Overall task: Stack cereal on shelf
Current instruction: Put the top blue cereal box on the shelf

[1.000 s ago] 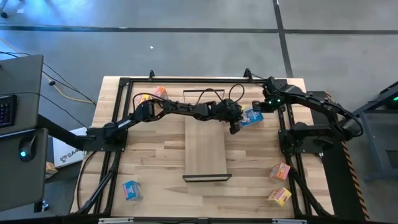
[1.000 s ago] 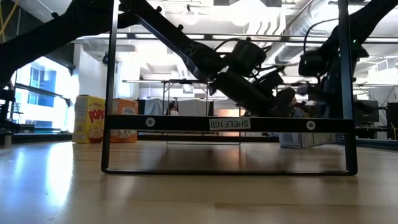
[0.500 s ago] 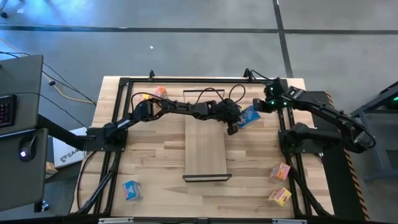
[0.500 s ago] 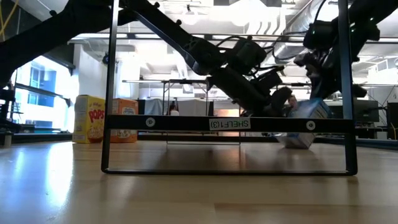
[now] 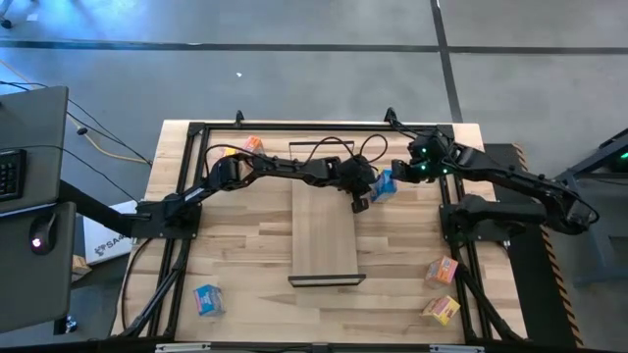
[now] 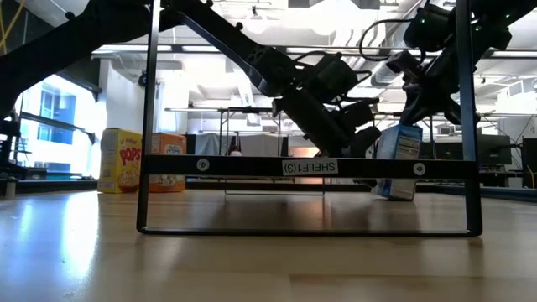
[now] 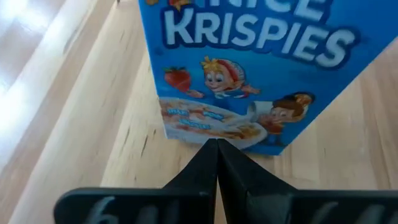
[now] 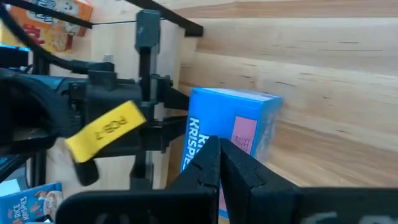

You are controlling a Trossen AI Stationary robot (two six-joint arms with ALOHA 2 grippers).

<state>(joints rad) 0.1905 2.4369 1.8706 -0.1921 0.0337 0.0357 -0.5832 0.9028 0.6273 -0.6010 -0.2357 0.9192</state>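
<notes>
Standing upright on the tabletop [image 5: 245, 226], just beside the far right corner of the shelf [image 5: 324, 240], the blue cereal box [image 5: 384, 184] is the thing both arms have converged on. It rests on its short end with its long axis vertical in the low view, only slightly tilted. The left pincer [image 5: 359, 198] reaches across from the left side of the tabletop and sits on the shelf side of the box; its fingers are pressed fully together and hold nothing, with the tips close to the bottom of the box's printed face in its wrist view. The right pincer [image 5: 404, 173] comes in from the opposite side, above and just beyond the box, and it too is closed tight and empty (its wrist view looks past the joined fingers down onto the box's top edge). So the box stands between the two, with the shelf lying toward the left pincer's side.

My judgement is that neither arm can lift the box as things stand: one must open first. The right pincer looks the nearer to the box's upper end, and the narrow sides of the box seem the likelier grip. Five other small boxes lie scattered well apart: a second blue box [image 5: 207, 299], two [image 5: 444, 289] at the near right, two [image 5: 242, 148] at the far left.
</notes>
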